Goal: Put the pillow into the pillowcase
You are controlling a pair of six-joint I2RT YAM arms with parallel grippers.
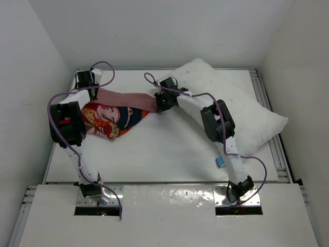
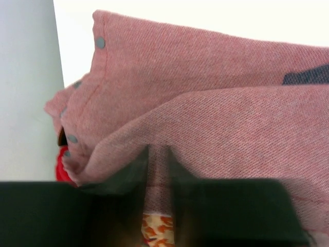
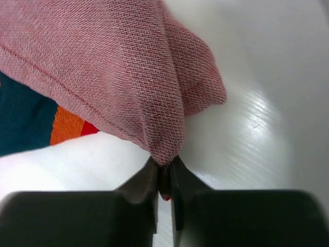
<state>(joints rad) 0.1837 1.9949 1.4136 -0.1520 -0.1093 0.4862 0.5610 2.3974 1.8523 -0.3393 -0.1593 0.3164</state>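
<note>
The pillowcase lies crumpled at the back left of the table, dull pink reverse up with the red-orange cartoon print showing below. My left gripper holds its left end; in the left wrist view it is shut on a fold of the pink pillowcase, near a hem with grey snaps. My right gripper holds the right end; in the right wrist view it is shut on a pinched corner of the pillowcase. The plump white pillow lies at the back right, behind my right arm.
White table enclosed by white walls at the back and both sides. Metal rails run along the right edge, partly under the pillow. The left wall stands close to the left gripper.
</note>
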